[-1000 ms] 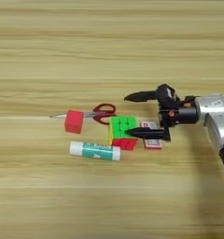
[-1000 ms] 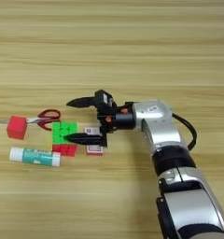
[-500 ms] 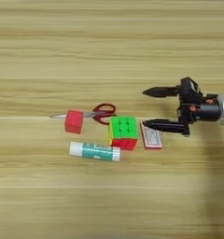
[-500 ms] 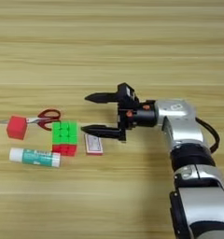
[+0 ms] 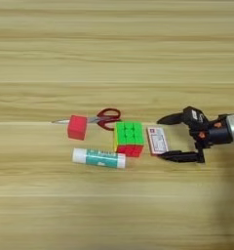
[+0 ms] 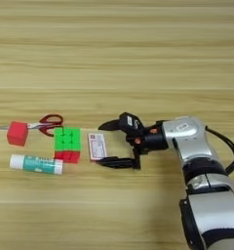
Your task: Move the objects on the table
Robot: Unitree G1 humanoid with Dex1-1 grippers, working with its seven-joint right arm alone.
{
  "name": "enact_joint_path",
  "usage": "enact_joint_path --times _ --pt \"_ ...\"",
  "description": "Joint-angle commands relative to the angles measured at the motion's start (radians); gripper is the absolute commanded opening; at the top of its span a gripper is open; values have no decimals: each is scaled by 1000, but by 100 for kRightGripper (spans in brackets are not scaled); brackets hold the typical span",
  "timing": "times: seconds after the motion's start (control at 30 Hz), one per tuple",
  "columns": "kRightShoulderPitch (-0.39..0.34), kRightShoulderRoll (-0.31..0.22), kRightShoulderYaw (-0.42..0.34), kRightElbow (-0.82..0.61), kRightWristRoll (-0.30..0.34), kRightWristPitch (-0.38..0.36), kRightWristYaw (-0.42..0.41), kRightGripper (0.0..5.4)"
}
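Black two-fingered gripper [image 6: 105,143] spread wide, holding nothing.
Small red-and-white flat card [image 6: 96,146] lies just left of its fingertips (touching? unclear); green/red/yellow puzzle cube [image 6: 67,143] further left on light wooden table [image 6: 117,58].

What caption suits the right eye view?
Open gripper beside a card, puzzle cube, glue stick, scissors.

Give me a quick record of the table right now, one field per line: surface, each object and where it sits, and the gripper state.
surface: wooden table
red cube: far left, by the scissors' blades
scissors: behind the cube row, red handles toward the puzzle cube
puzzle cube: centre, green face up
glue stick: lying flat, nearest the front
card: flat, right of the puzzle cube
right gripper: open, fingertips flanking the card's right side, holding nothing
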Motion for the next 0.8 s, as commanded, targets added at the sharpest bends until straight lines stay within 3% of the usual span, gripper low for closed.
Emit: enact_joint_path --times 0.03,0.3,0.8 --pt "-92 -13 -7 -20 1 -23 -38 538" --pt "-95 7 5 10 -29 -39 -64 538" --pt "-103 5 20 41 -49 -56 -89 401"
